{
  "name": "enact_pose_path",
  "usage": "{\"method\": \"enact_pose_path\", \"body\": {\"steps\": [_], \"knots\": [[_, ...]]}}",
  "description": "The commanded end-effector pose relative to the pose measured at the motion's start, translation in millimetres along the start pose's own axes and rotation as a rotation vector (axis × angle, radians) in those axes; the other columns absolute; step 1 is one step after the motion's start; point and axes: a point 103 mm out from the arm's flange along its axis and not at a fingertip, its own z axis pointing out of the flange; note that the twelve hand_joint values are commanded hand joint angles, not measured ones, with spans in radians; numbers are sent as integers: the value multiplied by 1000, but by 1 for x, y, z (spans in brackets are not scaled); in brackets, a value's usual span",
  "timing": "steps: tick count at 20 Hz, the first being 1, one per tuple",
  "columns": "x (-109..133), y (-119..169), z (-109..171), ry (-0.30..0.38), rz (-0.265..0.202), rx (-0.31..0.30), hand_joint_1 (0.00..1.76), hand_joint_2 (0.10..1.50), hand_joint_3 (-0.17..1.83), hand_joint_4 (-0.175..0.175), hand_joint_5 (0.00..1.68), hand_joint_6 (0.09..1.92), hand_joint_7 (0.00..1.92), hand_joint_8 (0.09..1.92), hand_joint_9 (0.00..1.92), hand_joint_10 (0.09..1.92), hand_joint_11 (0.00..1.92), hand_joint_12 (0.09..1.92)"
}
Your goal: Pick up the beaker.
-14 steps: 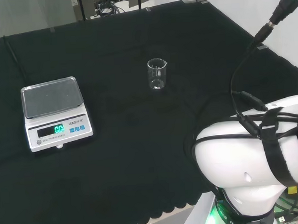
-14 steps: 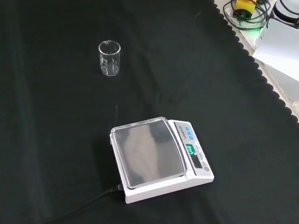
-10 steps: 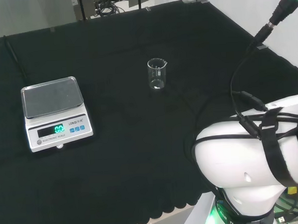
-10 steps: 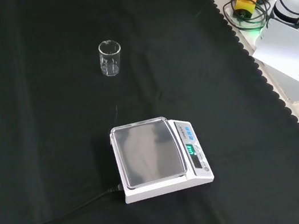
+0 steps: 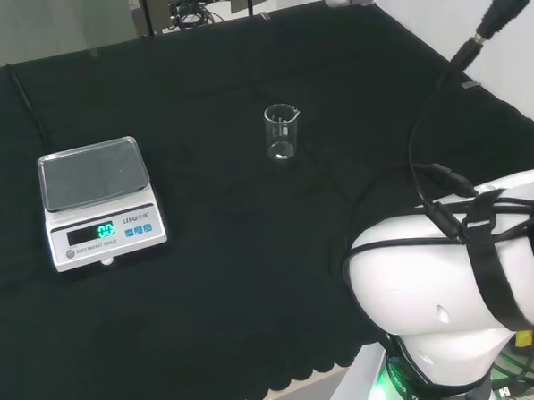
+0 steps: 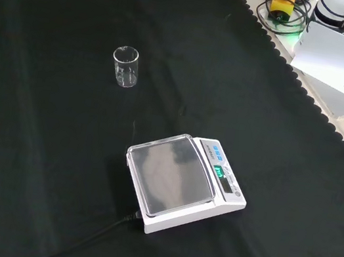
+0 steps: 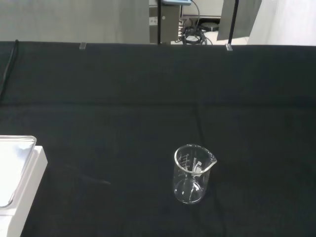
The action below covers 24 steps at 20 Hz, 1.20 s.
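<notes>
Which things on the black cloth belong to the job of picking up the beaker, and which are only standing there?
For the job:
- glass beaker, upright, apparently empty

Only standing there:
- digital scale, apart from the beaker
- scale's black cable

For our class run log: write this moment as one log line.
beaker: upright on cloth, untouched, looks empty | scale: pan bare, display lit | pick-up: not yet done
</notes>
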Motion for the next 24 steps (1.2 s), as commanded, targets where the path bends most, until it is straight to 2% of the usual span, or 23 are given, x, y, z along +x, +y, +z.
{"method": "enact_pose_path", "body": {"steps": [1, 7, 11, 16, 24], "knots": [[4, 45, 33, 2, 25, 59, 406, 663, 298, 2, 93, 87, 98, 694, 224, 815, 0, 1522], [17, 89, 61, -11, 24, 73, 409, 666, 291, 2, 86, 87, 93, 692, 224, 815, 0, 1520], [11, 118, 88, -6, 30, 80, 418, 673, 280, 2, 82, 87, 76, 688, 220, 813, 0, 1505], [-12, 154, 123, -17, 55, 113, 428, 685, 257, 5, 64, 87, 38, 682, 193, 812, 0, 1464], [-55, 199, 195, -16, 126, 228, 434, 691, 247, 5, 54, 87, 27, 680, 185, 813, 0, 1454]]}}
